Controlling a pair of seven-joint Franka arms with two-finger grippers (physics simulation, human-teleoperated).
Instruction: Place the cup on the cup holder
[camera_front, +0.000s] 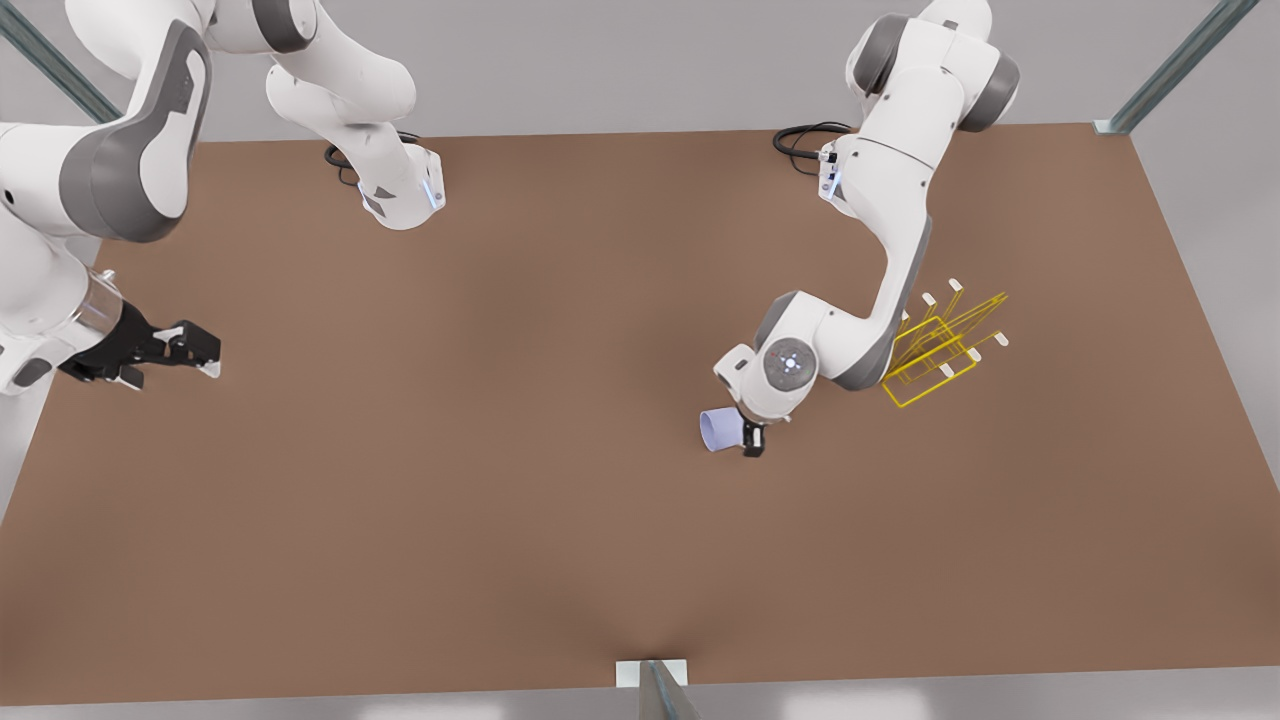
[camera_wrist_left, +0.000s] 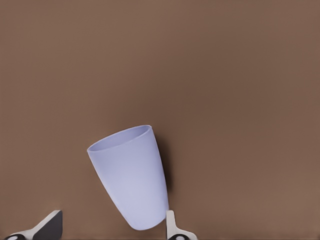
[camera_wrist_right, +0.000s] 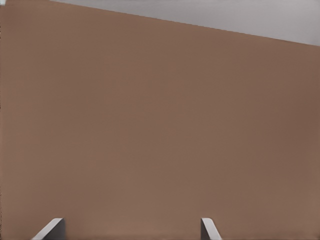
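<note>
The lavender-blue cup (camera_front: 722, 430) (camera_wrist_left: 131, 180) is tilted over the brown table, its mouth toward the front view's left. My left gripper (camera_front: 752, 438) (camera_wrist_left: 111, 227) is at the cup's base with its fingers apart. One fingertip (camera_wrist_left: 172, 227) is right against the base, and the other (camera_wrist_left: 50, 225) stands well clear of it. The yellow wire cup holder (camera_front: 945, 350) with white-capped prongs stands to the front view's right of this arm, partly hidden by the arm's elbow. My right gripper (camera_front: 205, 355) (camera_wrist_right: 131, 230) waits open at the front view's far left.
The brown table (camera_front: 500, 450) stretches wide between the two arms. Its near edge carries a small white bracket (camera_front: 650, 672). Black cables (camera_front: 805, 135) lie at the arm bases along the far edge.
</note>
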